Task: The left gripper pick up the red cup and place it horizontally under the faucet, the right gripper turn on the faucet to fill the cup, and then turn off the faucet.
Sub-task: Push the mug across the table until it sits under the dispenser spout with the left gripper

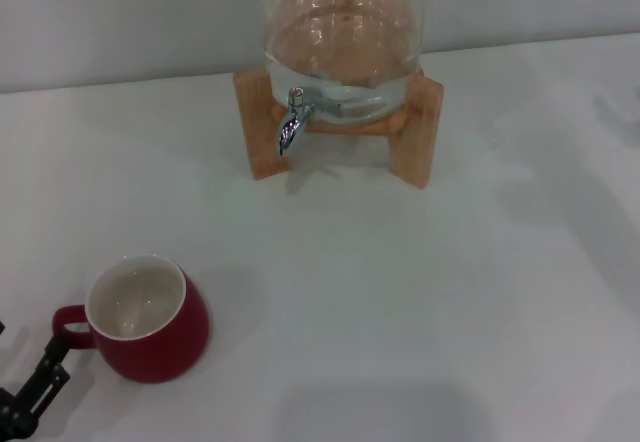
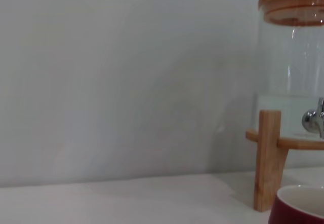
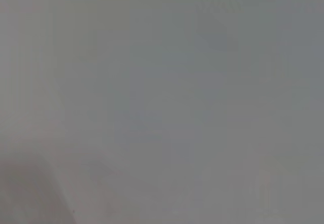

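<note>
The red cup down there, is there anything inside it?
The red cup stands upright on the table. Its white inside shows down to the bottom and looks empty. Clear water would be hard to rule out.

1. Bare table lay open between the red cup and the faucet.
2. Wooden stand legs flanked the faucet, narrowing access beneath it.

Rounded dark red ceramic cups: one
Small silver metal faucets: one
Glass water jars: one
Wooden stands: one
Black grippers: one
</note>
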Controlling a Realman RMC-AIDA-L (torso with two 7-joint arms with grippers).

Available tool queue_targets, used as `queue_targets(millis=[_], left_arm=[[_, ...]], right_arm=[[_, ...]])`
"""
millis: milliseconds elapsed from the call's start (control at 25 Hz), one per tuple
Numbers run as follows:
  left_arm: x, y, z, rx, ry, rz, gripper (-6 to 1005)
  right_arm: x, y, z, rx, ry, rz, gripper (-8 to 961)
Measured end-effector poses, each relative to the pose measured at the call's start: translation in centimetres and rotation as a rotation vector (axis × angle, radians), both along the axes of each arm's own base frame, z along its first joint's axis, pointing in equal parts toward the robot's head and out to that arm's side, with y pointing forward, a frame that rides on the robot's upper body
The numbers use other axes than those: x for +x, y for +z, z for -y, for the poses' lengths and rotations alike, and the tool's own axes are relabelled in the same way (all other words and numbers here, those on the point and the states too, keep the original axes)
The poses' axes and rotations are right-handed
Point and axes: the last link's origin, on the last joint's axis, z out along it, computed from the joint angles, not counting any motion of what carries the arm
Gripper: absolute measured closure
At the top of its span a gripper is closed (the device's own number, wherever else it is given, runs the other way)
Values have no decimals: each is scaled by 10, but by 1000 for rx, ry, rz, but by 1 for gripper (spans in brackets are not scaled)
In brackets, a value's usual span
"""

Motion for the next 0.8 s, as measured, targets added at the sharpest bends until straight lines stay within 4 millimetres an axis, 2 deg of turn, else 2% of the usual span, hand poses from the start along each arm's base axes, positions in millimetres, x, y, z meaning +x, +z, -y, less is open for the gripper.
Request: queue_targets(millis=[800], left_arm=[[-5,-6,-8,-41,41,-25,200]], right_arm=[[0,0,1,2,4,-6,169]])
